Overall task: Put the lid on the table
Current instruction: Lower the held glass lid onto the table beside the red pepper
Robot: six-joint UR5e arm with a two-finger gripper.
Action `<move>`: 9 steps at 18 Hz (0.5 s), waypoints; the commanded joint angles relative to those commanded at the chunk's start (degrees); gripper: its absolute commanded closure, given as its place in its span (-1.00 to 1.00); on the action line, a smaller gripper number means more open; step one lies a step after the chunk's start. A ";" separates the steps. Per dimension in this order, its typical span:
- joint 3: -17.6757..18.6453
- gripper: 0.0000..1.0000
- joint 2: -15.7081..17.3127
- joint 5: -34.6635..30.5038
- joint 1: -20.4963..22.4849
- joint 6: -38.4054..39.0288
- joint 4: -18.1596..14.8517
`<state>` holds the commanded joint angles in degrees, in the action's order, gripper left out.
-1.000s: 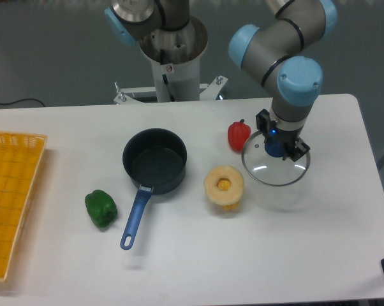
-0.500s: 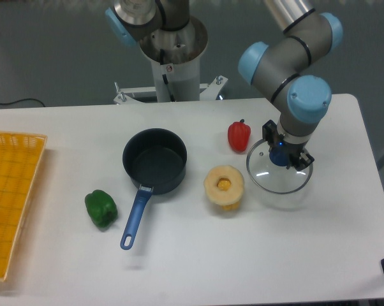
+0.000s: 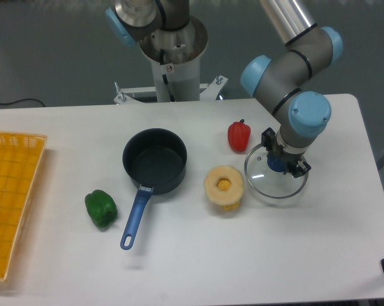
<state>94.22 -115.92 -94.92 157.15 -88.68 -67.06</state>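
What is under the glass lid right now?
Through the lid only bare white table shows; no food lies beneath it. The gripper covers the knob, so whether the rim touches the table cannot be told.

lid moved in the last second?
Yes. The lid, held by the gripper, has dropped lower in view, away from the red pepper, toward the table.

Lid (image 3: 272, 183) held over table (image 3: 198, 255) right of corn (image 3: 224, 187) — pepper (image 3: 238, 136) behind, saucepan (image 3: 155, 161) further left.
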 joint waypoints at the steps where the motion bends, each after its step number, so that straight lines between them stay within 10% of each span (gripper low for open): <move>1: 0.00 -0.11 -0.18 0.00 -0.09 0.26 0.09; 9: 0.18 -0.12 -1.06 0.00 -0.26 0.35 0.26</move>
<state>94.39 -116.98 -94.92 156.89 -88.33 -66.80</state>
